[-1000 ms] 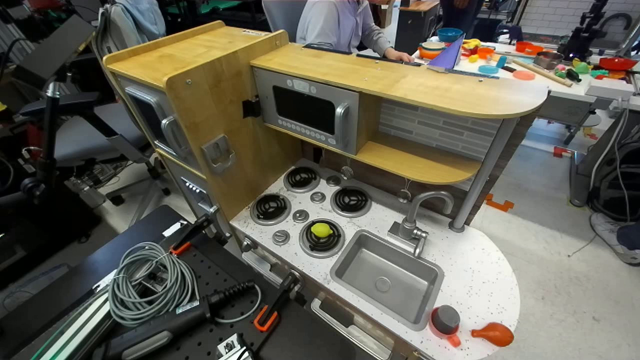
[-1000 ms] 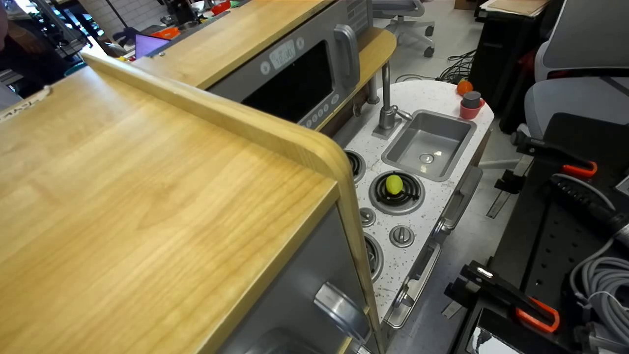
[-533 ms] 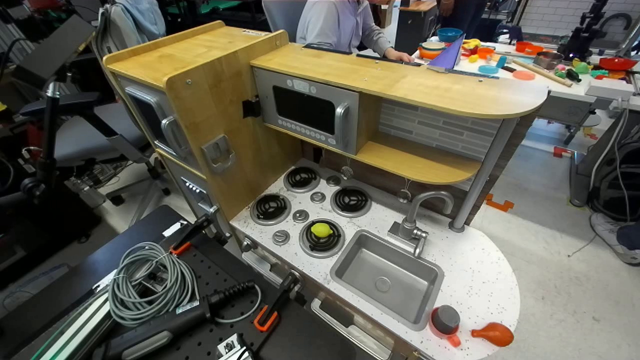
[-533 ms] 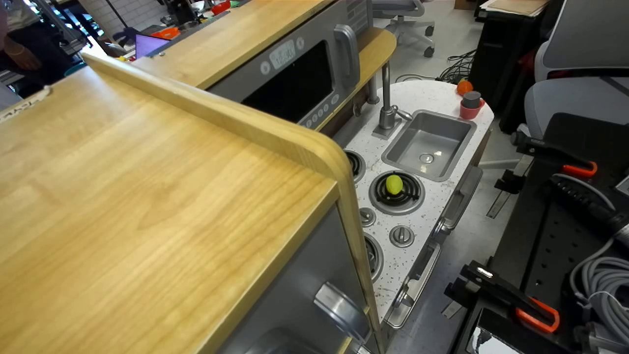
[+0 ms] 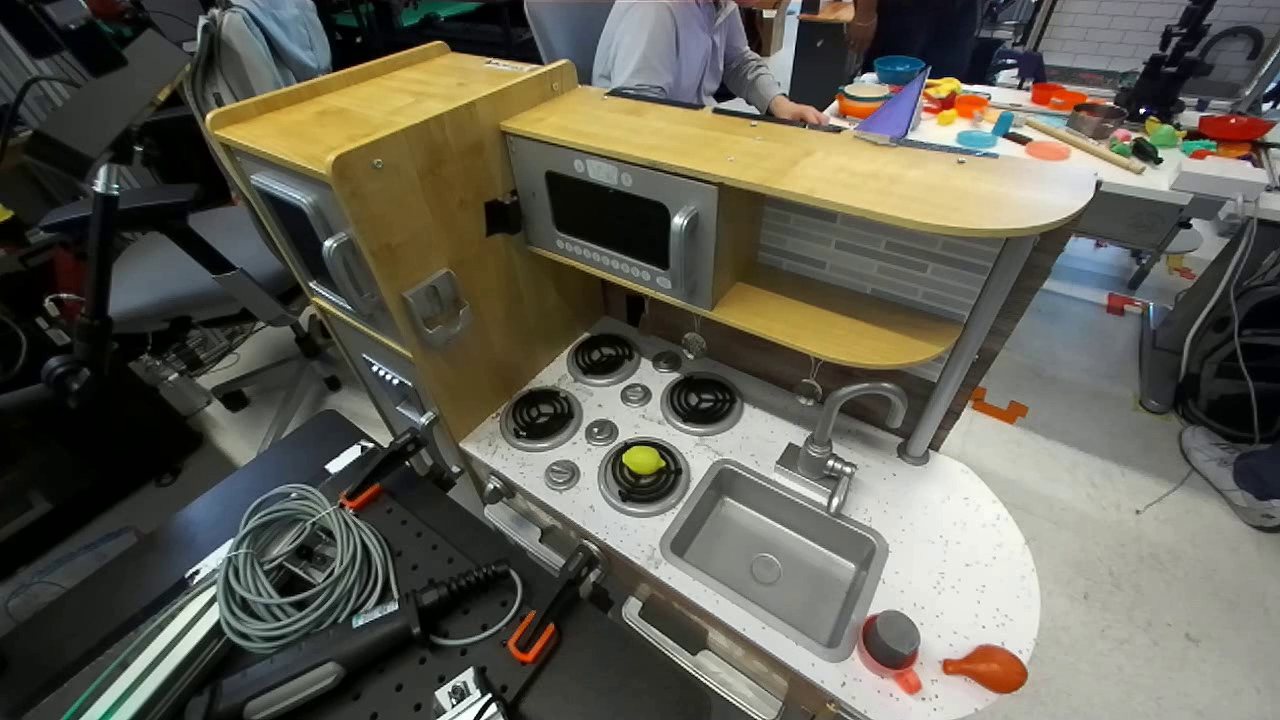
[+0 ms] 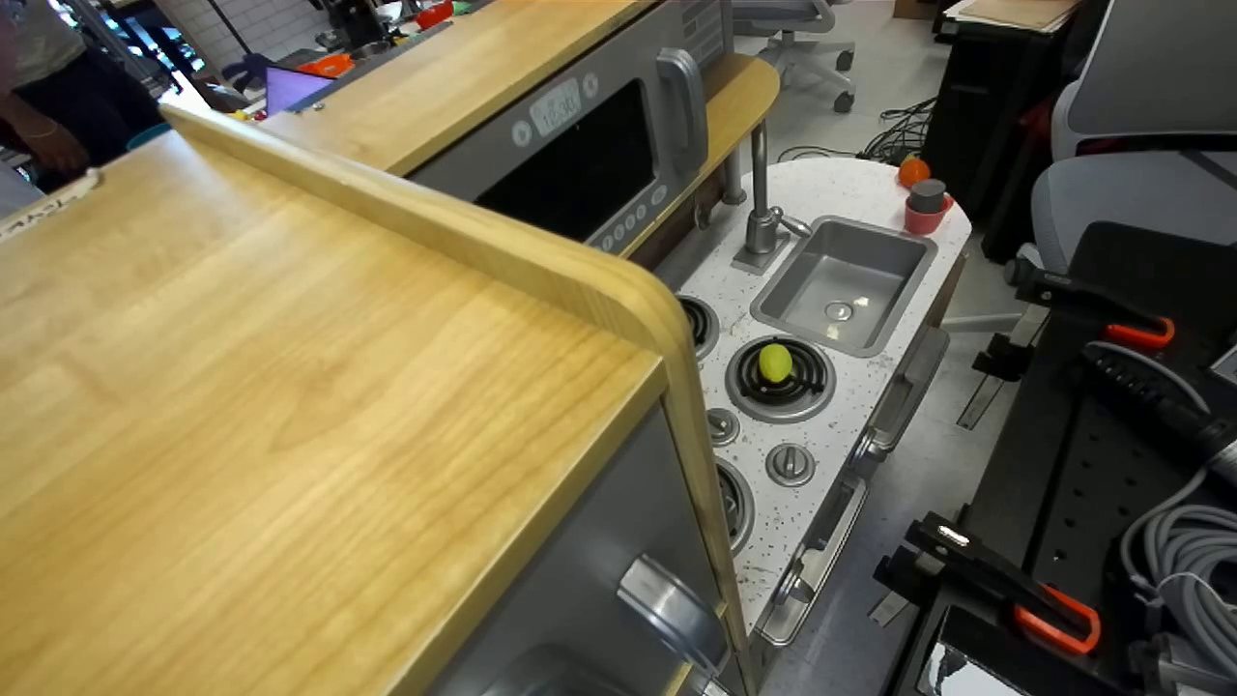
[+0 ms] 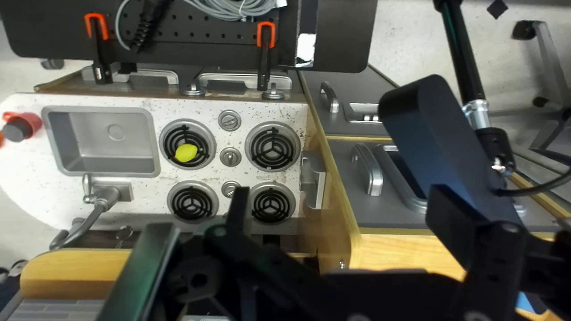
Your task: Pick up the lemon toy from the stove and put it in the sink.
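Note:
The lemon toy (image 5: pixel 643 460) is a small yellow-green fruit lying on the burner nearest the sink; it also shows in an exterior view (image 6: pixel 775 363) and in the wrist view (image 7: pixel 186 153). The stove (image 5: pixel 645 425) is a white speckled panel with black coil burners and silver knobs. The sink (image 5: pixel 730 545) is a grey basin beside that burner; it also shows in the wrist view (image 7: pixel 89 138). My gripper (image 7: pixel 340 191) is open with nothing between its fingers, high above the toy kitchen and off to the cabinet side of the lemon toy. It is only just in one exterior view, at the upper left corner, and out of the other.
A faucet (image 5: pixel 825 450) stands behind the sink. A red cup with a grey piece (image 5: pixel 889 643) and an orange toy (image 5: pixel 988 668) sit at the counter end. A tall wooden cabinet (image 7: pixel 334 187) and a microwave (image 5: pixel 610 220) border the stove. A black table with clamps (image 5: pixel 450 540) stands in front.
The lemon toy, stove and sink have not moved. A person standing in the background has shifted, and a dark shape has come in at the upper left corner of an exterior view.

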`<action>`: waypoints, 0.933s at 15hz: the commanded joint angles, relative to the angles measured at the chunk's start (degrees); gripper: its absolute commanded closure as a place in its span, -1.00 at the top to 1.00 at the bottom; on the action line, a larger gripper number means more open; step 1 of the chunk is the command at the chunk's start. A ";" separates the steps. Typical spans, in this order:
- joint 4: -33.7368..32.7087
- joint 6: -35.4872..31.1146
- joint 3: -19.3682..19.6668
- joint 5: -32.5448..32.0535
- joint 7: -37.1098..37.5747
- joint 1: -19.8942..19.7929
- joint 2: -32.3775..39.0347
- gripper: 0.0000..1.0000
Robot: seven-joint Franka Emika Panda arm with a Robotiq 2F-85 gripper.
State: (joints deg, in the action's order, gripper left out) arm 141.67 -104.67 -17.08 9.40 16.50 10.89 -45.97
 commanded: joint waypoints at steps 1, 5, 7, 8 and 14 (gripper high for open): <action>-0.53 -0.12 -0.08 -3.95 -4.03 0.01 0.37 1.00; -0.77 1.16 0.56 -3.05 -4.82 0.66 0.65 1.00; 6.03 -7.34 4.96 -4.79 -9.72 -1.76 3.14 1.00; 7.50 -9.50 6.17 -5.17 -10.89 -2.70 4.32 1.00; 12.04 -27.72 15.25 -10.82 -20.76 -9.84 21.05 1.00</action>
State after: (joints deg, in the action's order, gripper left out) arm 154.43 -125.16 -5.10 1.87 -0.18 3.50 -34.49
